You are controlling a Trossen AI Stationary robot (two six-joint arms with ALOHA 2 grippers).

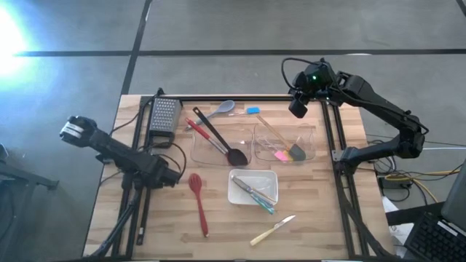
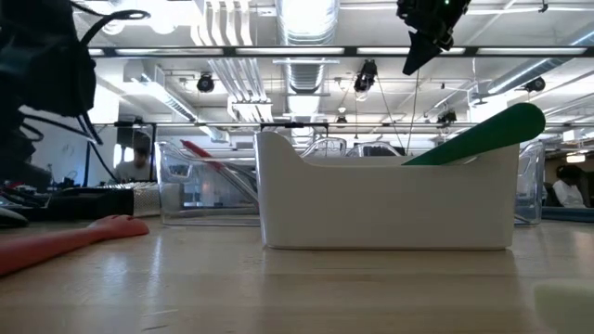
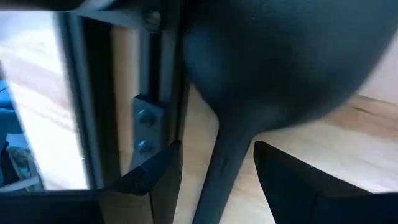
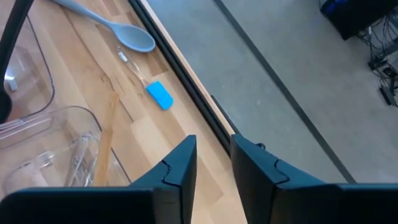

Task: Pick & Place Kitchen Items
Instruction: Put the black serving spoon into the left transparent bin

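A black ladle fills the left wrist view, and its handle runs back between my left gripper's open fingers. Whether they touch it does not show. In the high view that gripper sits low at the table's left side. My right gripper hangs high over the far edge, narrowly open and holding nothing. Below it lie a grey spoon and a blue spatula. A red spoon and a small knife lie flat on the wood.
Two clear bins hold utensils: red and black ones in the left, pink and grey spatulas in the right. A white tray holds utensils. A metal grater lies far left. Black frame rails run along the table's sides.
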